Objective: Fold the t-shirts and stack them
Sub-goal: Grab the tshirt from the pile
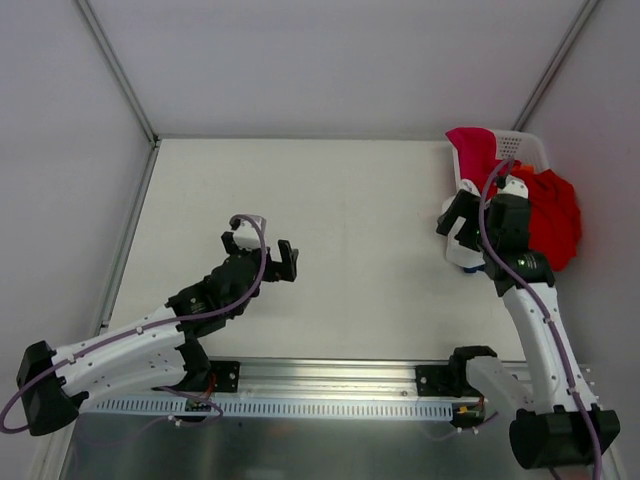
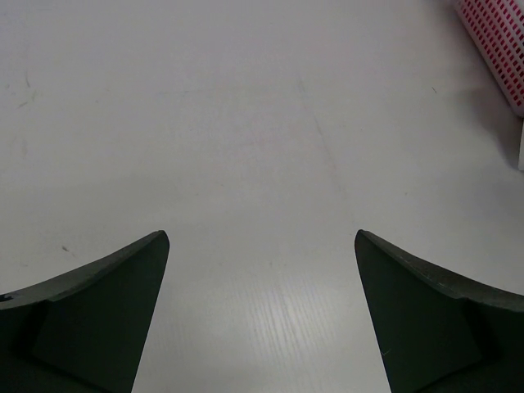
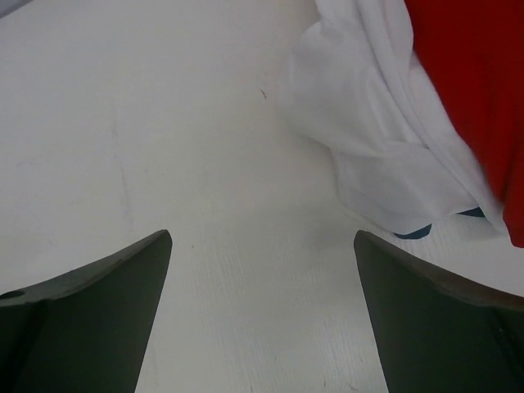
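open run of table (image 1: 350,200) across the middle, between both arms and back to the far wall. flat bare surface under and ahead of left gripper (image 2: 262,246), jaws spread wide. blocked at far right: white perforated basket (image 1: 530,148) in the corner, magenta t-shirt (image 1: 472,150) draped over its rim, red t-shirt (image 1: 552,215) heaped alongside. white t-shirt (image 3: 368,139) bulging just right of right gripper (image 3: 262,246), jaws spread wide; passable on its left.

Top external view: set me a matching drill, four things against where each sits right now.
1 left gripper
2 right gripper
3 red t-shirt
4 magenta t-shirt

A draped over the white basket's rim
B open, above the table left of centre
C open, beside the white t-shirt
D bunched at the table's right edge

Pairs: 1-B, 2-C, 3-D, 4-A
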{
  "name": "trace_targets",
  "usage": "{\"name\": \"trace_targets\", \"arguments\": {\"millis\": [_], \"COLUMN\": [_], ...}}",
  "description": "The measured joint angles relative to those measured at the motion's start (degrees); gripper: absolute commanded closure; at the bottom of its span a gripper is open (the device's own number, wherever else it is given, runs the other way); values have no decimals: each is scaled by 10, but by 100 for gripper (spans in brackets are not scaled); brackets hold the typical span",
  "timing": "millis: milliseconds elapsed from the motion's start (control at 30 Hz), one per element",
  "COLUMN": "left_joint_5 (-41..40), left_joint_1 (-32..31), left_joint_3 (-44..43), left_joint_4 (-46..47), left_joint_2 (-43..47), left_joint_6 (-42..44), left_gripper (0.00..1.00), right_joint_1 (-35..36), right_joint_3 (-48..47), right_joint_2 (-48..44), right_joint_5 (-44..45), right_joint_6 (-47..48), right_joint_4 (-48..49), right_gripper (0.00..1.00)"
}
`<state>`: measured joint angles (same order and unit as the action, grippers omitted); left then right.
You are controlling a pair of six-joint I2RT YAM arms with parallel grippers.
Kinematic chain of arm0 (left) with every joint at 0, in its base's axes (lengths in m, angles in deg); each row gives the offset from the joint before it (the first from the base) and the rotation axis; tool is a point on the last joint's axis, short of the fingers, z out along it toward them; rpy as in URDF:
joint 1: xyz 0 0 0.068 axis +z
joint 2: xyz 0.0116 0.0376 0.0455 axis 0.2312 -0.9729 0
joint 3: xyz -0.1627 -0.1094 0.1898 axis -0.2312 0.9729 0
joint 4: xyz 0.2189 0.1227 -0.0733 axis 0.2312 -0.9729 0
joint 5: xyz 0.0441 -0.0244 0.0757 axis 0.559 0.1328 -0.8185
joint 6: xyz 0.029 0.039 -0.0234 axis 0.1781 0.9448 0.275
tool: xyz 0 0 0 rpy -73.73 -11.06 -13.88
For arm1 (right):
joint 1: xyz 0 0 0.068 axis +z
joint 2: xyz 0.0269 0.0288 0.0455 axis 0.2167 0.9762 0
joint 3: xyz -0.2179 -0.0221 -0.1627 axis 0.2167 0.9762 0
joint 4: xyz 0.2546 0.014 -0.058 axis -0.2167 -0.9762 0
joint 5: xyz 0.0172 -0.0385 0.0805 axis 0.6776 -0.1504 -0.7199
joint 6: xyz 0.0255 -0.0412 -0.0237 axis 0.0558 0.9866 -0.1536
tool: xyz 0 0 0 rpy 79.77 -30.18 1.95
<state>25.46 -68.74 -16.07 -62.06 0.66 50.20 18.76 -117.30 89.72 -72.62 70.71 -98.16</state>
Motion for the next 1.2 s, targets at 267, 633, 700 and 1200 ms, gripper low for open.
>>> {"name": "trace_targets", "arguments": {"millis": [267, 633, 700, 1200], "left_joint_5": [-17, -23, -25, -33], "left_joint_1": [0, 3, 3, 3], "left_joint_3": [-4, 57, 58, 58], "left_joint_4": [-15, -26, -26, -24], "left_joint_2": [-76, 34, 27, -40], "left_joint_6": [1, -3, -3, -3], "left_gripper": [1, 1, 1, 1], "right_joint_1": [-79, -207, -207, -247], "right_joint_3": [-159, -297, -301, -236], "right_joint_2": [245, 384, 398, 399], "right_joint_5": [38, 56, 57, 59], "right_joint_6": [-4, -21, -21, -30], "right_joint_4": [-58, -82, -83, -29], "right_gripper": [1, 0, 2, 99]}}
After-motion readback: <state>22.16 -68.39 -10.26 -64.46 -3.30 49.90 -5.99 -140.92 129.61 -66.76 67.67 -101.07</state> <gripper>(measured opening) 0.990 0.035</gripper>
